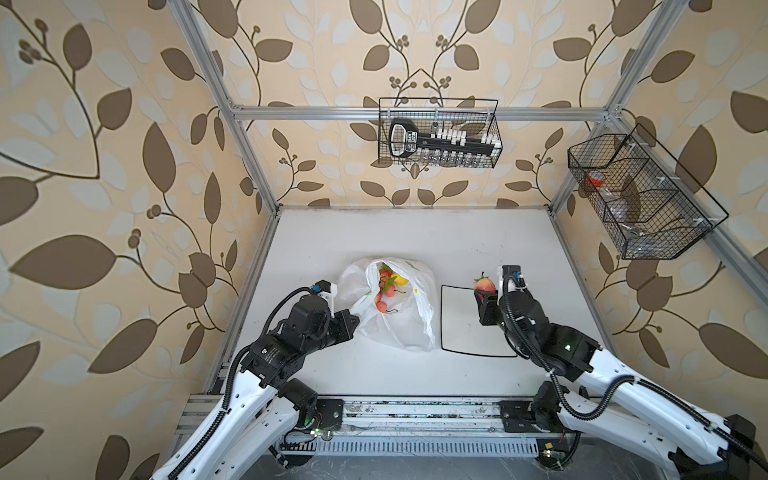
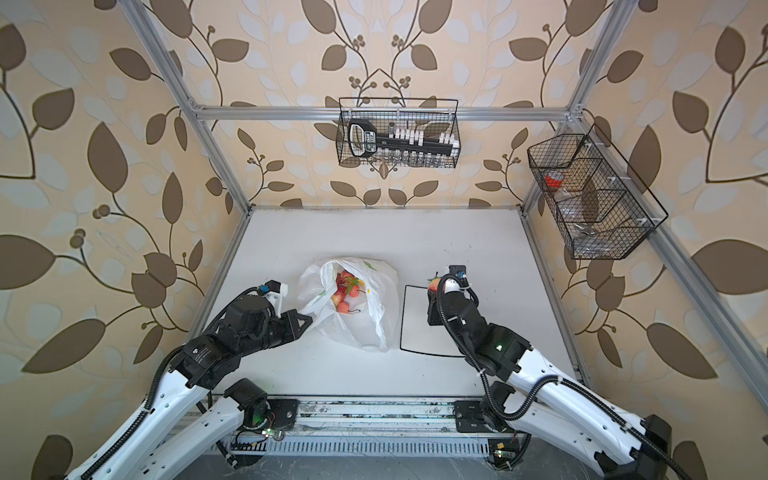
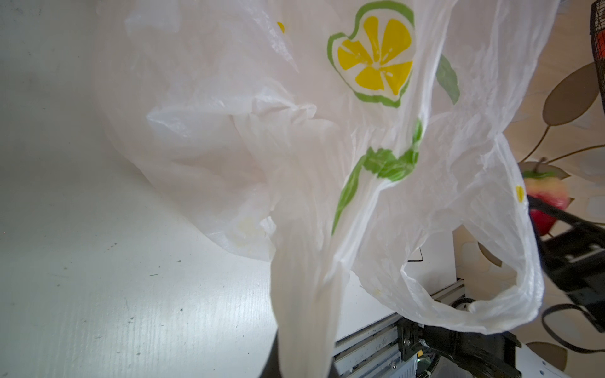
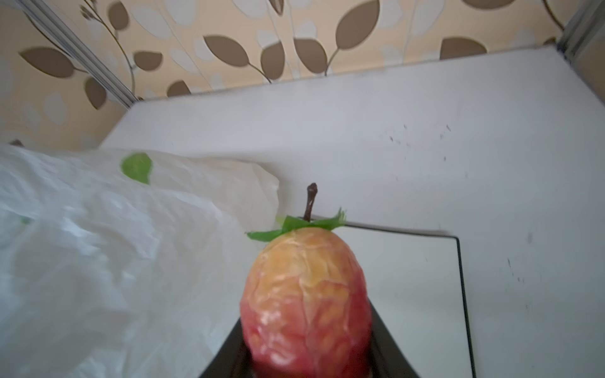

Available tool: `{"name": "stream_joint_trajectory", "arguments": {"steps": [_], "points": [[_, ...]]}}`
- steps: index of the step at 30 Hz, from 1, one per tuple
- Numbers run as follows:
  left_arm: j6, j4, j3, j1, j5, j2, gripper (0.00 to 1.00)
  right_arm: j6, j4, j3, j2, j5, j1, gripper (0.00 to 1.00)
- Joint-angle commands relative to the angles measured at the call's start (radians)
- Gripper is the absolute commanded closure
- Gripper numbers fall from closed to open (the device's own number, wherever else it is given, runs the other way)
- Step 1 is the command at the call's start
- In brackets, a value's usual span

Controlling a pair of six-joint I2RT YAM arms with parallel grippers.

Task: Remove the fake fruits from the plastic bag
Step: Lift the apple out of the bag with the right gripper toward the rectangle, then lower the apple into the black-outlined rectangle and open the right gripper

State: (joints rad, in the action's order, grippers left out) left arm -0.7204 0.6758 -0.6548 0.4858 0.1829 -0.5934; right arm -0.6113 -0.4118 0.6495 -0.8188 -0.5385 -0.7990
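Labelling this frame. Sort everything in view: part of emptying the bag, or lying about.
Job: white lemon-print plastic bag; glossy fake fruits inside it; red strawberry in right gripper; left gripper pinching bag handle; square black-rimmed white plate, probably.
Lying about: two black wire baskets.

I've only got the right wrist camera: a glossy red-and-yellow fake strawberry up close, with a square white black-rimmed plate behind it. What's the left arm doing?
Observer: The left fingers are shut on a loop handle of the thin white lemon-print plastic bag.
Operator: Any fruit inside it?
Observer: Yes. Its open mouth shows red-pink fake apples, red fake strawberries and a yellow fake lemon.
Operator: Anything lying on the plate?
Observer: No fruit shows on the plate, though the right arm hides its right side. The red-and-yellow fake strawberry is in the right fingers.
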Motion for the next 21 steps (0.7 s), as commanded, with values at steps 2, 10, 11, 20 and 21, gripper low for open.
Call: {"name": "stream_joint_trajectory", "arguments": {"steps": [2, 10, 11, 20, 21], "points": [[0.016, 0.04, -0.011, 0.009, 0.014, 0.013, 1.0, -0.101, 0.128, -0.1, -0.083, 0.03, 0.028, 0.76], [0.018, 0.051, -0.016, 0.01, 0.041, 0.014, 1.0, -0.054, 0.425, -0.145, -0.324, 0.205, 0.176, 0.75], [0.019, 0.052, -0.016, 0.01, 0.042, 0.014, 1.0, -0.049, 0.45, -0.141, -0.356, 0.203, 0.18, 0.75], [0.032, 0.061, -0.028, 0.01, 0.055, 0.006, 1.0, -0.047, 0.586, -0.142, -0.539, 0.247, 0.213, 0.75], [0.033, 0.061, -0.028, 0.01, 0.055, 0.006, 1.0, -0.048, 0.592, -0.144, -0.549, 0.247, 0.214, 0.75]]}}
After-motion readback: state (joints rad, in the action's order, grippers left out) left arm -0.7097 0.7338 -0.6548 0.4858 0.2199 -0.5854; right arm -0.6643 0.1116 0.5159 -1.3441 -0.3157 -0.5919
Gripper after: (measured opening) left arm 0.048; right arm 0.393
